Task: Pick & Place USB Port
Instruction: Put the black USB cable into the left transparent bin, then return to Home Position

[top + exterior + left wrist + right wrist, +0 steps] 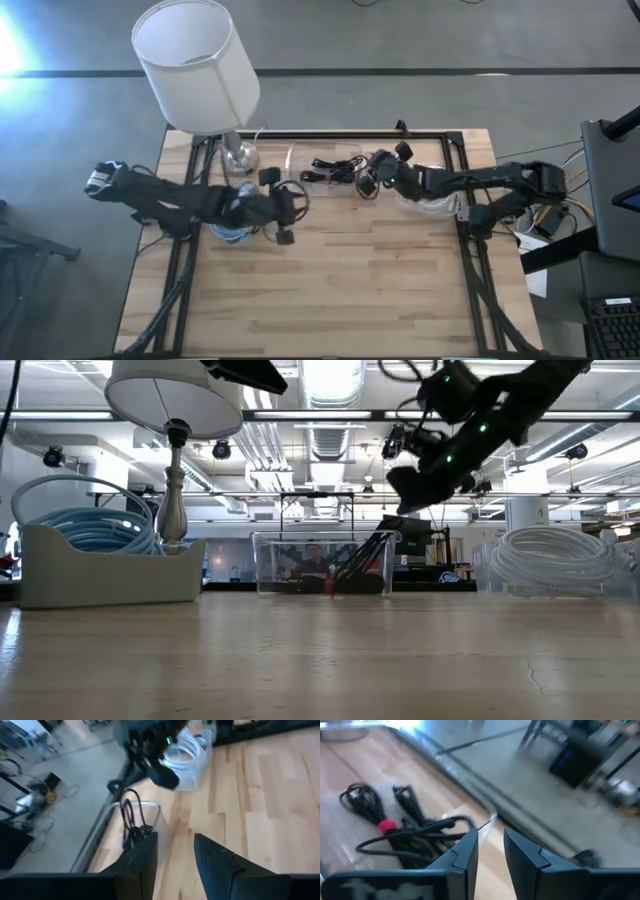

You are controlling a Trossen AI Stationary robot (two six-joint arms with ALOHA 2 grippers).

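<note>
Task item: bundle of black USB cables with a red tie (pixel 395 832), lying inside the clear rectangular plastic bin (pixel 322 172) at the far middle of the pale wooden surface (pixel 340 290).
Right pincer (pixel 491 851): raised over the bin's right end, 2 dark fingers a narrow gap apart, nothing between them.
Left pincer (pixel 175 855): above the surface, left of the bin, fingers apart, empty.
Blue cable coil (pixel 95 528): in the grey tray at the left.
White cable coil (pixel 555 555): in a clear container at the right.
White-shaded lamp (pixel 195 65): far left corner, silver base on the surface.
</note>
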